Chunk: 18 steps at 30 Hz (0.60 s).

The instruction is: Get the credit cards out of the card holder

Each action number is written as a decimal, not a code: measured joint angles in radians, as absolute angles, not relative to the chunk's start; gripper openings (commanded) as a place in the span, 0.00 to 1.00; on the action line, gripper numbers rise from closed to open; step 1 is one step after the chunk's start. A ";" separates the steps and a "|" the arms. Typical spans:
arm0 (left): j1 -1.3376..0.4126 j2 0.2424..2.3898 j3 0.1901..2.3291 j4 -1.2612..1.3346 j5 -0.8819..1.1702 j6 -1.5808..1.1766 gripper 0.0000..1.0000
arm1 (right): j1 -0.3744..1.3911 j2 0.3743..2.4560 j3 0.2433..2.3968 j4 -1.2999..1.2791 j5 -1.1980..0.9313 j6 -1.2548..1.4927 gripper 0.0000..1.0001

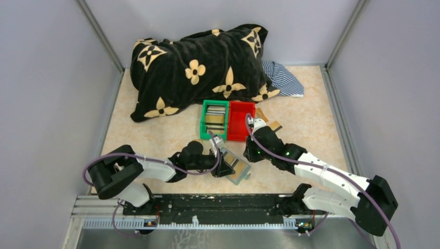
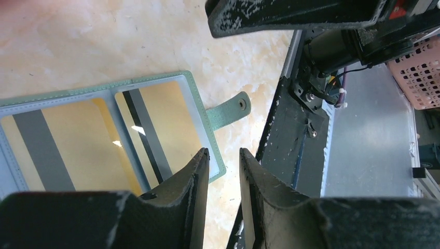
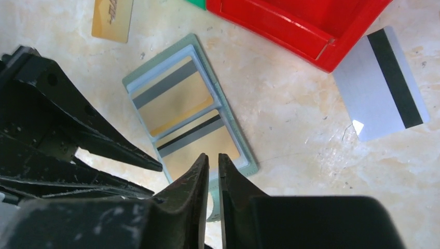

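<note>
Marble-look tabletop [image 1: 311, 104], grey walls [image 1: 46, 78]; left gripper [image 2: 224, 155], right gripper [image 3: 212, 158] narrow, empty (only left wrist shows pink basket [image 2: 420, 67] past near edge).

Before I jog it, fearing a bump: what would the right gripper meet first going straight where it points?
Likely the open card holder, at its near pocket's credit card just beyond the fingers; depth is unclear.

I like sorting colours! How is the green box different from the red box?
The green box holds stacked cards; the red box looks empty. The green box sits left of the red box, side by side. Both are small open plastic boxes, about the same size.
</note>
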<state>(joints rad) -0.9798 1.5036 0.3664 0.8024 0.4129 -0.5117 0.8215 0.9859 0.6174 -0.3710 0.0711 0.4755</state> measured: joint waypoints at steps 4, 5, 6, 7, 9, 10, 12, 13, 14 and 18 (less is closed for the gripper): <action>-0.976 1.475 0.353 0.809 0.366 -0.512 0.34 | 0.833 1.011 0.617 -0.378 0.049 0.478 0.00; -0.970 1.445 0.340 0.807 0.341 -0.512 0.34 | 0.839 1.022 0.617 -0.377 0.044 0.481 0.00; -0.961 1.405 0.329 0.799 0.316 -0.508 0.34 | 0.848 1.039 0.617 -0.373 0.039 0.488 0.00; -0.952 1.370 0.326 0.783 0.288 -0.503 0.34 | 0.864 1.048 0.617 -0.369 0.034 0.492 0.00; -0.921 1.299 0.334 0.727 0.226 -0.499 0.33 | 0.894 1.079 0.617 -0.353 0.025 0.500 0.00; -0.899 1.276 0.339 0.704 0.208 -0.501 0.33 | 0.910 1.096 0.617 -0.344 0.019 0.503 0.00; -0.810 1.237 0.343 0.664 0.204 -0.526 0.33 | 0.942 1.124 0.617 -0.321 0.009 0.511 0.00; -0.744 1.222 0.342 0.647 0.202 -0.542 0.34 | 0.959 1.140 0.617 -0.307 0.002 0.517 0.00; -0.686 1.213 0.342 0.636 0.198 -0.561 0.33 | 0.977 1.159 0.618 -0.294 -0.005 0.521 0.00; -0.588 1.206 0.348 0.591 0.175 -0.591 0.33 | 1.065 1.248 0.640 -0.273 -0.028 0.535 0.00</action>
<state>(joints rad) -0.5880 1.2057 0.3481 0.5907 0.1749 -0.5915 1.0653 1.2480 0.6399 -0.2729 -0.0284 0.5354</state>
